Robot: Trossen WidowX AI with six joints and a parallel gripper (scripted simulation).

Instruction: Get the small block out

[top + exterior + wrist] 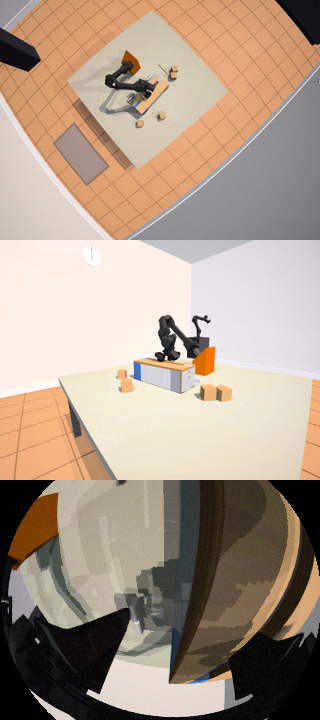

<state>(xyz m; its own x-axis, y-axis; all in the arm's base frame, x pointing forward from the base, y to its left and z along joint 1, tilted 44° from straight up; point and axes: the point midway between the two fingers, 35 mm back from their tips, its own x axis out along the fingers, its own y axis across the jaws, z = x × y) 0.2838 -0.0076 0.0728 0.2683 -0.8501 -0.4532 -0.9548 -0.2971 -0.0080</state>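
The box [155,97] [155,374] [212,540] stands upright on the table, with a wooden top, blue at one end and a pale far end. Its clear front faces the arm's base side. My gripper [147,92] [167,358] [176,616] is open and empty, above the box's top near the front edge. In the wrist view one finger is on the table side of the front edge and the other over the box. I cannot make out the small block or the shelf; the arm and top hide much of the inside.
Wooden cubes lie off the blue end [140,123] [121,374] and behind the box [162,115] [126,385]. Two more [173,75] [208,392] stand together beyond the pale end, by a thin stick [163,69]. A white bar [150,76] [197,380] and grey object [131,97] lie by the front.
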